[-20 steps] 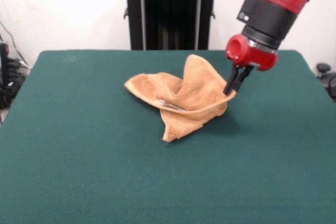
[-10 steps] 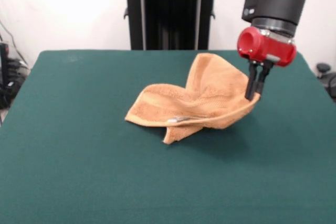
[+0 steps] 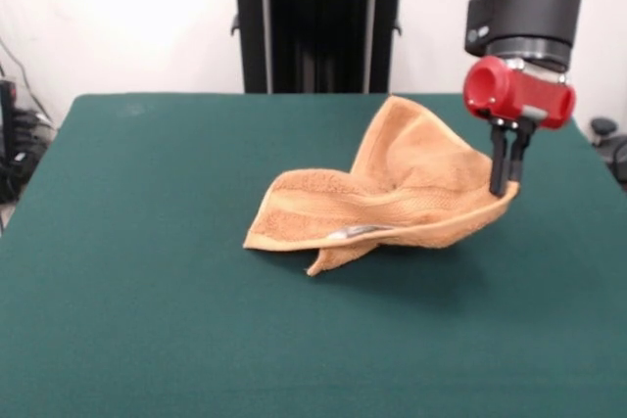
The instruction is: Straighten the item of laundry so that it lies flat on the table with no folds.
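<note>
One corner of the towel point(image 3: 392, 198) is pinched in narrow fingers point(image 3: 505, 178) at right, lifted off the surface point(image 3: 147, 320); thin grip could slip, leaving folds.

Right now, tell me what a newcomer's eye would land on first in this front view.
First, the orange-tan towel, crumpled at the middle of the dark green table, one edge lifted off the cloth at the picture's right. Next, the red and black arm coming down from the upper right, its gripper shut on that raised edge. Behind, the black pedestal stands at the table's far side.
</note>
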Motion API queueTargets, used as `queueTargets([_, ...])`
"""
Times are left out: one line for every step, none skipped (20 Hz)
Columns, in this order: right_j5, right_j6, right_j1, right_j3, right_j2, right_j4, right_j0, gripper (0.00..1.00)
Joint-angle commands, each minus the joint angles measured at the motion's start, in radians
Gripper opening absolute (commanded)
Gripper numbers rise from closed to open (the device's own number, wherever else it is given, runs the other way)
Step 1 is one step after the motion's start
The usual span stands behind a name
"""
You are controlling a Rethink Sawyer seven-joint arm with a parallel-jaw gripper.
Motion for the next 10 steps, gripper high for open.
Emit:
queueTargets([-0.009,0.222,0.051,0.051,0.144,0.021,-0.014,0.00])
queueTargets([-0.016,0.224,0.047,0.054,0.150,0.018,-0.017,0.00])
queueTargets([-0.019,0.224,0.042,0.054,0.157,0.015,-0.021,0.00])
queueTargets([-0.020,0.222,0.037,0.055,0.161,0.012,-0.023,0.00])
queueTargets([-0.009,0.215,0.036,0.048,0.160,0.014,-0.019,0.00])
queueTargets([-0.008,0.215,0.039,0.046,0.155,0.021,-0.014,0.00])
queueTargets([0.005,0.210,0.048,0.035,0.145,0.031,-0.004,0.00])
queueTargets([0.011,0.207,0.056,0.028,0.135,0.039,0.006,0.00])
queueTargets([0.019,0.201,0.072,0.014,0.118,0.052,0.023,0.00])
queueTargets([0.019,0.200,0.080,0.009,0.109,0.058,0.031,0.00])
